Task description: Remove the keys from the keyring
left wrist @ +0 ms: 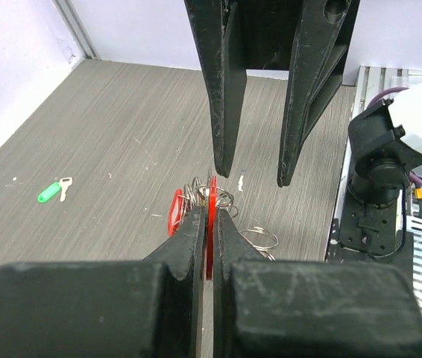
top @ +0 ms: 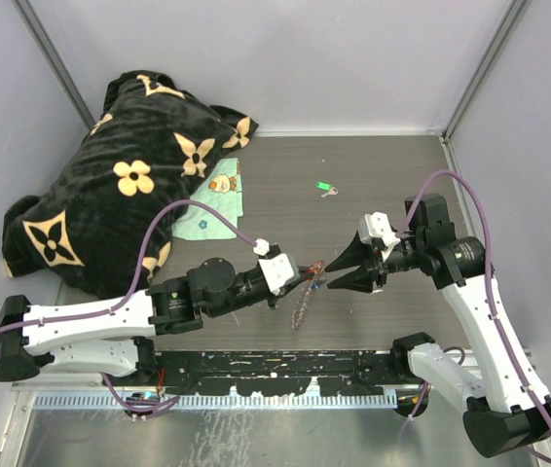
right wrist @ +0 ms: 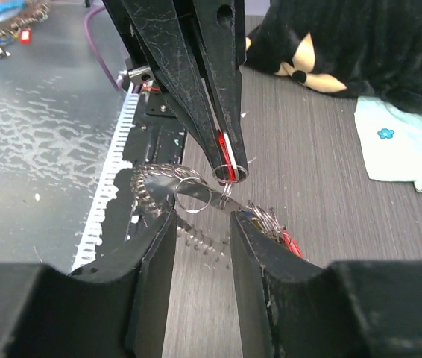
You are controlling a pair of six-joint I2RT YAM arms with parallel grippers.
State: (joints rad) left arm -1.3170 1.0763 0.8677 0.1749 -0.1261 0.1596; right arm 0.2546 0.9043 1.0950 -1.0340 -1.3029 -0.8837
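- Just above the keyring (top: 302, 306), our left gripper (top: 303, 276) is clamped tight on a red tag (left wrist: 209, 224), and the bunch hangs below that hold.
- Across the keyring's top from it, our right gripper (right wrist: 203, 220) points back at the left one. Its jaws are partly parted and hold nothing.
- Beside the keyring's bumpy rim, a small split ring (right wrist: 193, 198) sits right between the right tips. We judge that is the piece to pinch next, with the right arm the free one to do it.
- The keyring's long axis drops from the hold toward the arm bases, so we judge the pull should go sideways, away from the left gripper.
- Well beyond the keyring, one green key (top: 325, 187) lies loose on the table (top: 285, 165), while the other keys (right wrist: 271, 224) bunch at the keyring's top.
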